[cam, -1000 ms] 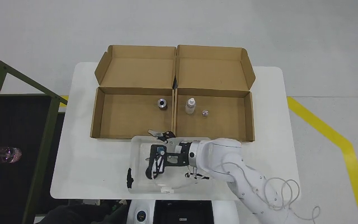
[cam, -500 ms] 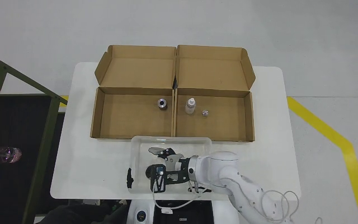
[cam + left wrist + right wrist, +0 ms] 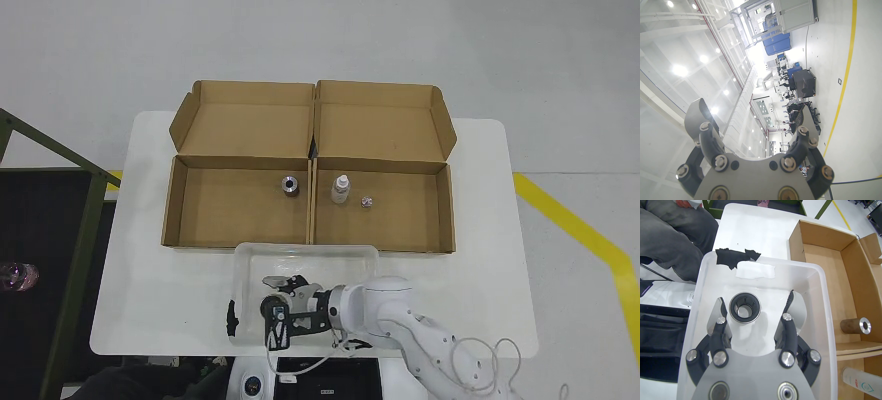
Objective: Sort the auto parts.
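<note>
- Bin (image 3: 300,250), white plastic, sits at lower centre of the top view on the white table (image 3: 150,300), just below two open cardboard boxes.
- Right claw (image 3: 756,298) is coming down above the bin, fingers spread wide, holding nothing.
- Bearing sleeve (image 3: 745,308), a black-and-metal ring w/ a hollow core, stands on end on the bin floor. It's seen between the two fingers, nearer one than the other. No contact that I can see.
- Black tape (image 3: 734,256), torn, is stuck over the bin's end wall ahead of the claw, w/ a white patch just under it.
- Left box (image 3: 200,200), upper centre-left of the top view, has a metal cylinder (image 3: 288,184) near its back wall, toward the divider side. It has a silver end face w/ a centre hole and a brownish body. Can't tell if it's upright or on its side.
- Right box (image 3: 410,215), upper centre-right, touches the left box along the shared wall. It holds a small bottle (image 3: 342,189), white, near the divider, and a small round part (image 3: 367,201) just beside it, apart from it.
- Both box lids are folded back toward the top of the frame.
- Left claw (image 3: 751,108) points up at the hall ceiling, well clear of the table. Fingers are wide apart, nothing between them.
</note>
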Controlling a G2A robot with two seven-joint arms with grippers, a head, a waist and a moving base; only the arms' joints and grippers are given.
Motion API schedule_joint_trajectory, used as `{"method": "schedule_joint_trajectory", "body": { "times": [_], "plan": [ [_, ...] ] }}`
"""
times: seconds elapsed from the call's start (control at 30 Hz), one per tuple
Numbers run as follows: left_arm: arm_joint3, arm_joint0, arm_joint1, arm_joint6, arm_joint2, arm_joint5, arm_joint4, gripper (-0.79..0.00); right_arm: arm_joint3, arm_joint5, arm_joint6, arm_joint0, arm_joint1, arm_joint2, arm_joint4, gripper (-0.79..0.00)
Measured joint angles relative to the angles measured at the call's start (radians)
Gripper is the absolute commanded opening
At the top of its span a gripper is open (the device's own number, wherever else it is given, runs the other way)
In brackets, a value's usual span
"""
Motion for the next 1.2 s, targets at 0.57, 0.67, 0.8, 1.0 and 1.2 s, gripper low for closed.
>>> {"method": "schedule_joint_trajectory", "body": {
  "times": [0.57, 0.67, 0.8, 1.0, 1.2],
  "plan": [
    [0.000, 0.000, 0.000, 0.000, 0.000, 0.000, 0.000, 0.000, 0.099, 0.029, -0.004, 0.050, -0.014, -0.073, -0.002, -0.268],
    [0.000, 0.000, 0.000, 0.000, 0.000, 0.000, 0.000, 0.000, 0.114, 0.031, -0.005, 0.061, -0.016, -0.078, 0.003, -0.314],
    [0.000, 0.000, 0.000, 0.000, 0.000, 0.000, 0.000, 0.000, 0.133, 0.036, -0.007, 0.074, -0.019, -0.084, 0.012, -0.400],
    [0.000, 0.000, 0.000, 0.000, 0.000, 0.000, 0.000, 0.000, 0.148, 0.038, -0.011, 0.085, -0.022, -0.086, 0.040, -0.526],
    [0.000, 0.000, 0.000, 0.000, 0.000, 0.000, 0.000, 0.000, 0.146, 0.035, -0.026, 0.089, -0.020, -0.077, 0.062, -0.754]
  ]
}}
